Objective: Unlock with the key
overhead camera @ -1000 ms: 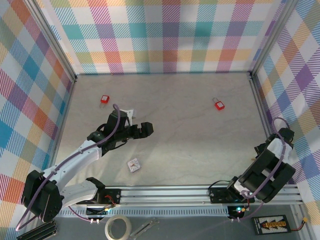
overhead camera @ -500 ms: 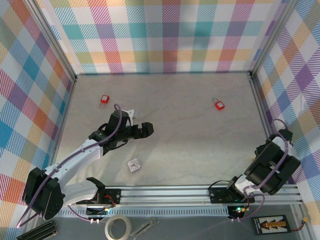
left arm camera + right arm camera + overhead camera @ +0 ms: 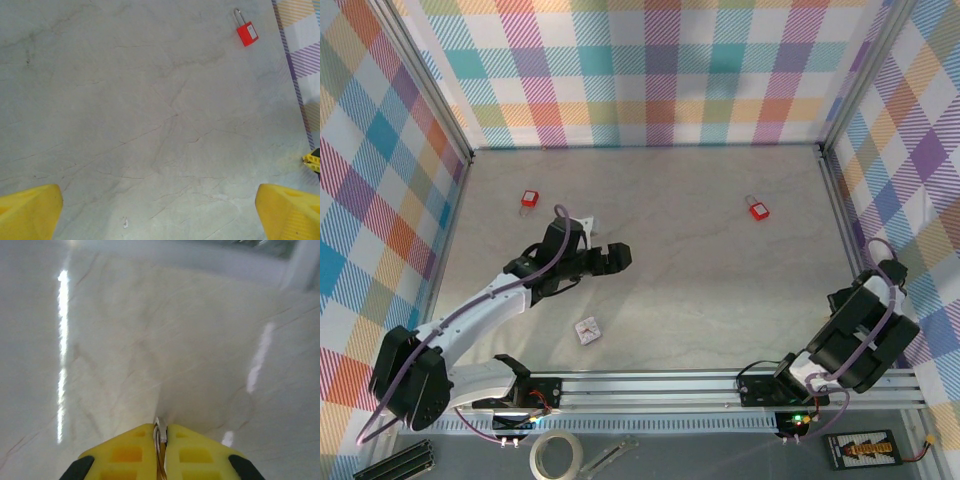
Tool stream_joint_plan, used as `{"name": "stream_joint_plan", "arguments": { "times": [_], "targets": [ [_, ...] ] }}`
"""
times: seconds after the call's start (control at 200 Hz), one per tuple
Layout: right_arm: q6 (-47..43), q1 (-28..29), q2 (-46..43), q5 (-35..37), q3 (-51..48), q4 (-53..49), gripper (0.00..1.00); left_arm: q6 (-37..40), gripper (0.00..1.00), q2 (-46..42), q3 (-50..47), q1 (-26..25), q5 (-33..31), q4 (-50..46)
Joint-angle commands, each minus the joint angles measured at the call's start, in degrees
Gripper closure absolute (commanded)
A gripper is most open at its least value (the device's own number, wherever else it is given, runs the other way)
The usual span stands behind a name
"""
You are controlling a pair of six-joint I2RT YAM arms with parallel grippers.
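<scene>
Slippage is the main risk. A thin silver metal piece [image 3: 158, 423], judged to be the key, is pinched by its edge alone between the nearly closed yellow fingers [image 3: 125, 452] of the right gripper [image 3: 160, 430], so it could be twisted or dropped once it is pressed against a keyhole. Whether blade or ring is clamped cannot be told, so misalignment at the lock is also possible.

A long reach is needed as well. The right arm [image 3: 860, 335] is folded at the near right corner of the pale marbled table [image 3: 700, 270]. One small red padlock with a silver shackle [image 3: 757, 209] lies toward the far right corner, and a second red padlock [image 3: 529, 198] lies toward the far left corner. Neither lock is held, so either could be pushed away by the key. The left gripper [image 3: 610, 258] is spread wide with nothing in it, over the left half of the table.

The pinched metal is revealed by the right wrist view; from above the grip cannot be made out. A padlock's shackle [image 3: 240, 15], judged to be that of the far-right lock, is made plain by the left wrist view. Both locks and their spacing are laid out together in the top view.
</scene>
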Motion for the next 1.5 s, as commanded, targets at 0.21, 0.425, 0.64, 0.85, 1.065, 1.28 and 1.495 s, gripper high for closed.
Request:
{"name": "stream_joint_plan", "arguments": {
  "times": [0.21,0.425,0.64,0.85,1.065,1.28,1.495],
  "targets": [
    [12.90,22.93,-22.94,-27.23,-0.51,-2.42,1.00,-2.30,0.02,3.81,1.58,-10.11,1.54,17.63],
    [22.65,43.16,-21.24,-29.74,11.14,-2.40,1.00,7.72,0.06,5.32,-1.46,-17.04,2.07,36.26],
    [23.93,53.55,-12.90,-27.30,15.33,-1.89,1.00,23.15,0.12,12.25,0.72,-22.30,3.22,39.21],
    [23.54,55.14,-10.30,-26.83,14.72,-2.16,1.00,33.61,0.18,18.29,1.39,-24.43,3.46,43.29],
    [23.18,55.41,-8.50,-26.04,14.23,-2.33,1.00,47.71,0.24,23.33,2.88,-27.99,-0.23,48.14],
    [23.33,55.49,-7.57,-26.19,14.20,-1.87,1.00,53.01,0.36,27.45,6.42,-28.73,-7.33,51.47],
    [23.42,55.47,-8.30,-25.99,14.09,-2.32,1.00,55.19,0.43,31.79,9.96,-28.79,-8.53,51.27]
  ]
}}
